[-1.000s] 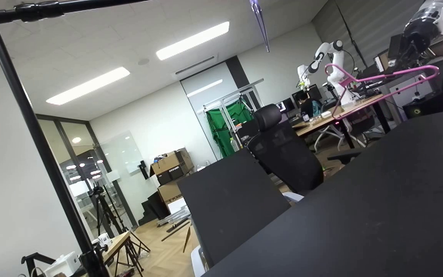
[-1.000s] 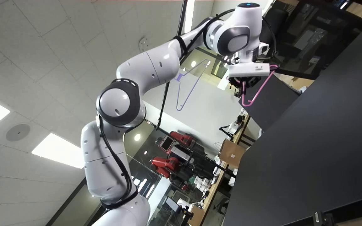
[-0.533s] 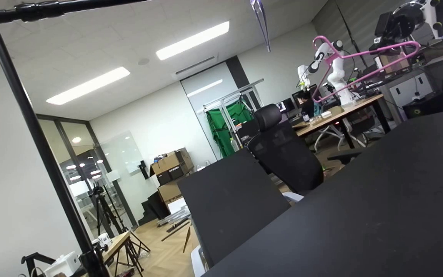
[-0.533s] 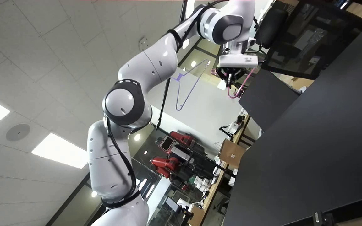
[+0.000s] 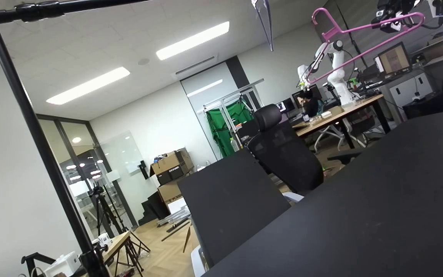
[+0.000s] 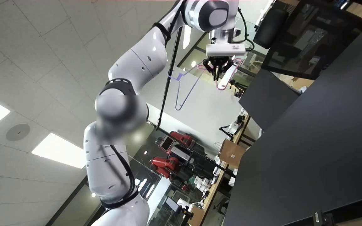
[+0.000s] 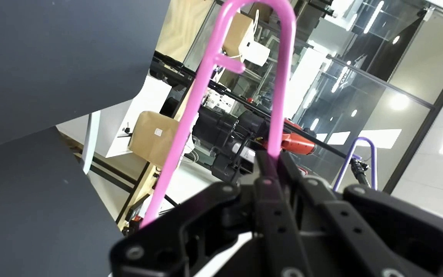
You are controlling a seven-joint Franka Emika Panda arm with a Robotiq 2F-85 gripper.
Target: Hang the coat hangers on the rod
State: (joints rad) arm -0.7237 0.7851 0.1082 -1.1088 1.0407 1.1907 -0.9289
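Lettering on the boxes (image 5: 167, 163), beyond and below the rod (image 5: 79, 6), is too blurred to read (likewise the white label (image 7: 158, 132) on a carton (image 7: 148, 148)). The tool (image 7: 276, 159) is clamped on one side of the pink hanger (image 7: 185, 125), apart from the rod, from which the purple hanger (image 6: 179, 76) hangs. Bare rod runs between that and the post (image 5: 45, 154); the edge of the bench (image 5: 340, 223) lies well below it.

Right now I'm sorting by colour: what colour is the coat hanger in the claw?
Bright pink; that coat hanger shows best in the wrist view.
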